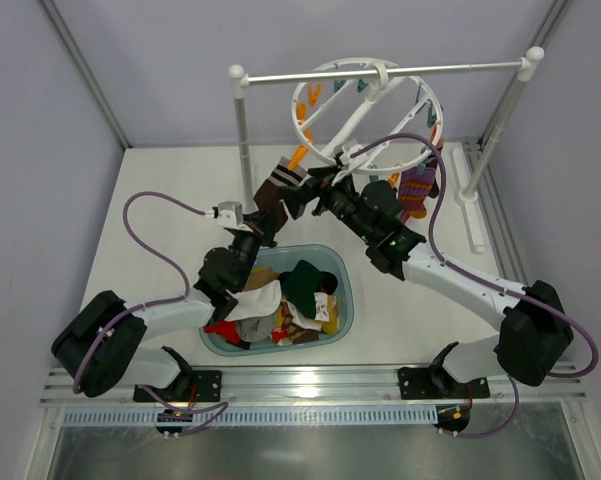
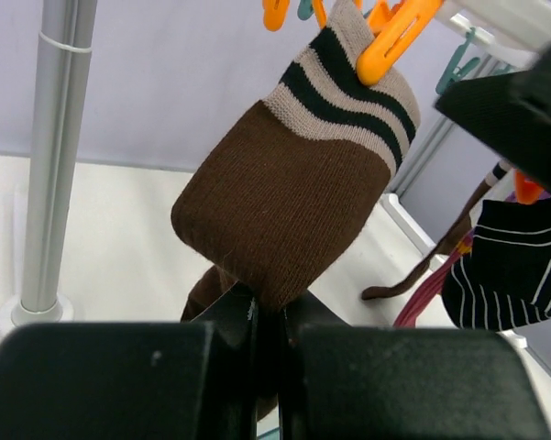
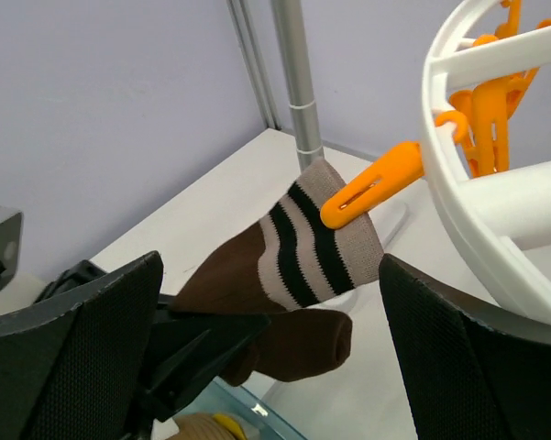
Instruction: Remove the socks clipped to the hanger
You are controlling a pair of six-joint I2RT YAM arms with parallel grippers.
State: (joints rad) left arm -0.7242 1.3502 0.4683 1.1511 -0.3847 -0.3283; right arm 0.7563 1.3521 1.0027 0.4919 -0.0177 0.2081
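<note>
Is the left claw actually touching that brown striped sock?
Touching. The left wrist view shows the brown sock with its lower edge pinched between the closed fingers of the left claw.

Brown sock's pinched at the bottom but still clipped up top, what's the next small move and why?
Probably ease the right gripper forward and squeeze the orange clip. Its fingers stand open either side of the striped cuff that the clip bites, while the left gripper is shut on the lower end of the brown sock, ready to draw it down.
</note>
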